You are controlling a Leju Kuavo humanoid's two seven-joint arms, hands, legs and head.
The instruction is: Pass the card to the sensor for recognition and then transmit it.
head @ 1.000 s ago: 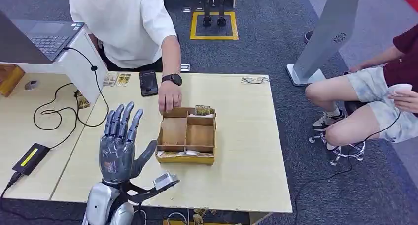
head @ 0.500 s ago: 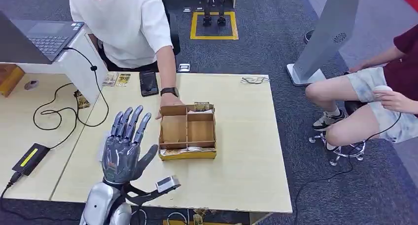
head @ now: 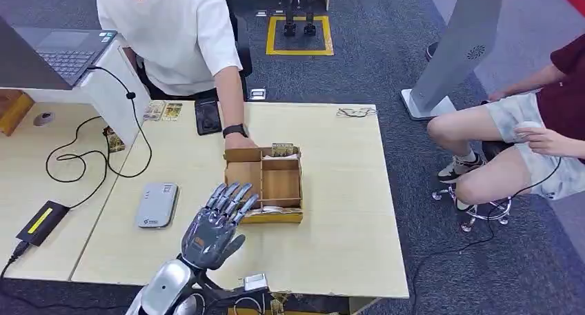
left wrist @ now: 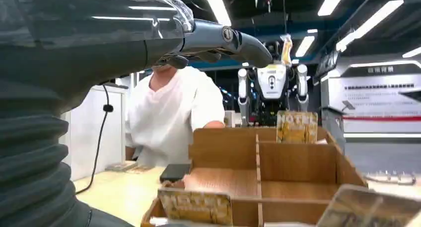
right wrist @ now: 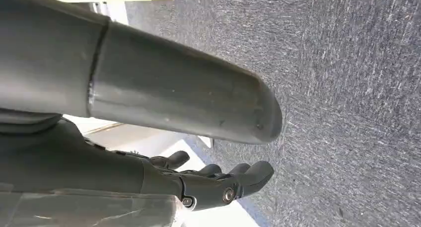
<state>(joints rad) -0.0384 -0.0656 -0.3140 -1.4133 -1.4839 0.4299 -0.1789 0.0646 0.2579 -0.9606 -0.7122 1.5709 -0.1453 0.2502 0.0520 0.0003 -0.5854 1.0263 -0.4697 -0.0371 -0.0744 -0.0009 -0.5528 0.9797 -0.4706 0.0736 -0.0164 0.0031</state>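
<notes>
A wooden compartment box [head: 276,219] sits mid-table. Yellowish cards lie along its near row [head: 270,209], and one stands upright at its far edge [head: 283,150]. My left hand [head: 214,227] hovers at the box's near left corner, fingers spread towards it and holding nothing. In the left wrist view the box [left wrist: 223,147] is close ahead of my left hand [left wrist: 99,48], with a card [left wrist: 195,205] leaning at its near wall and another [left wrist: 296,126] at the far wall. The grey-white sensor [head: 156,205] lies flat to the left. My right hand [right wrist: 124,172] hangs empty over carpet.
A person in a white shirt rests a hand [head: 239,141] at the box's far left corner. A dark phone [head: 207,115], cables [head: 83,156] and a black adapter [head: 43,220] lie at the left. Another person [head: 531,136] sits to the right, off the table.
My left hand has swung right and lower, from above the sensor to the box's near left corner, uncovering the sensor. The person's hand has come down behind the box's far left corner.
</notes>
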